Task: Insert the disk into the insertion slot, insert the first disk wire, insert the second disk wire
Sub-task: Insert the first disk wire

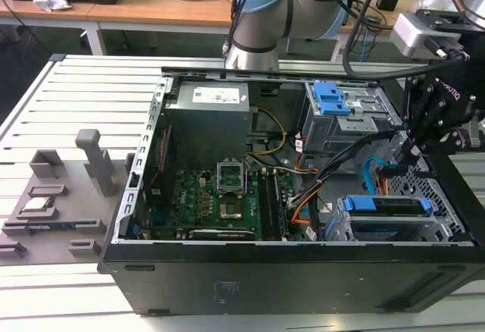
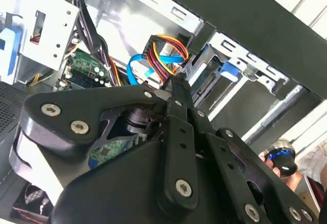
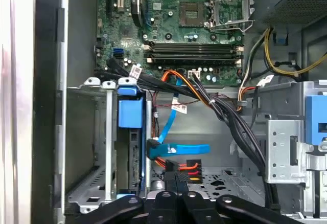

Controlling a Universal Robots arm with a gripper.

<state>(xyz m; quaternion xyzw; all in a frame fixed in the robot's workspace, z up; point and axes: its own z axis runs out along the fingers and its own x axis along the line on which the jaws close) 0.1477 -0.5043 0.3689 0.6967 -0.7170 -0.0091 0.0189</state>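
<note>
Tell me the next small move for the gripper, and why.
Probably ease the orange, red and black wire bundle's black plug toward the silver hard drive in its blue frame. That drive already sits in the silver perforated cage, and the gripper looks shut on the plug just beside it.

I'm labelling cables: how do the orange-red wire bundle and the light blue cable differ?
The bundle is several thin orange, red and black wires; the blue cable is one flat ribbon. The bundle ends right at the gripper; the blue cable lies just beyond it. Both lie beside the cage.
</note>
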